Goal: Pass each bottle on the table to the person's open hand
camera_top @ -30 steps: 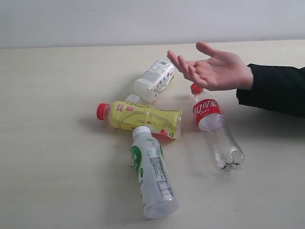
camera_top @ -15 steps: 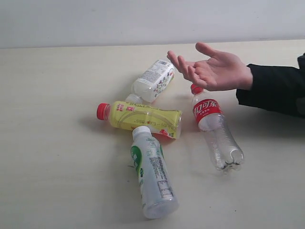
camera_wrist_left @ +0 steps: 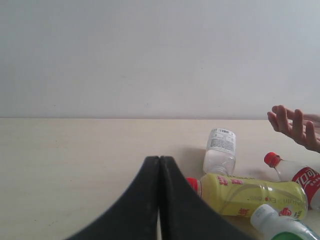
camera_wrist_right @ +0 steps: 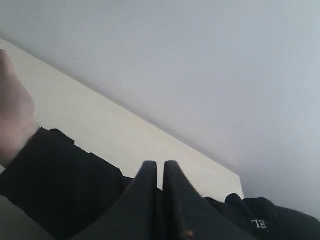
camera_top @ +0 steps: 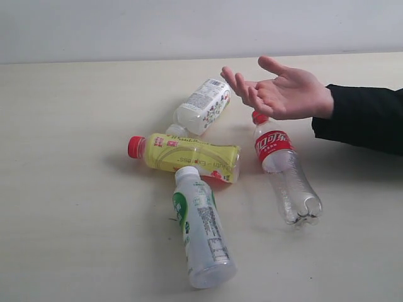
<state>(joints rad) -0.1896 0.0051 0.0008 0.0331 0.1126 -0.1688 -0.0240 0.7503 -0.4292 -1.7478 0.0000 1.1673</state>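
Note:
Several bottles lie on the pale table [camera_top: 75,189]: a whitish one at the back [camera_top: 204,105], a yellow one with a red cap [camera_top: 189,155], a whitish one with a green label nearest the camera [camera_top: 203,228], and a clear one with a red label [camera_top: 284,174]. The person's open hand [camera_top: 280,94], palm up with a black sleeve, hovers over the clear bottle's cap. My left gripper [camera_wrist_left: 159,159] is shut and empty, a short way from the yellow bottle [camera_wrist_left: 250,195]. My right gripper [camera_wrist_right: 160,164] is shut with a thin slit, empty, beside the black sleeve [camera_wrist_right: 55,180]. Neither gripper shows in the exterior view.
A plain pale wall [camera_top: 189,25] runs behind the table's far edge. The person's sleeved arm [camera_top: 365,116] reaches in from the right side. In the left wrist view, bare tabletop [camera_wrist_left: 60,160] stretches on the side of the jaws away from the bottles.

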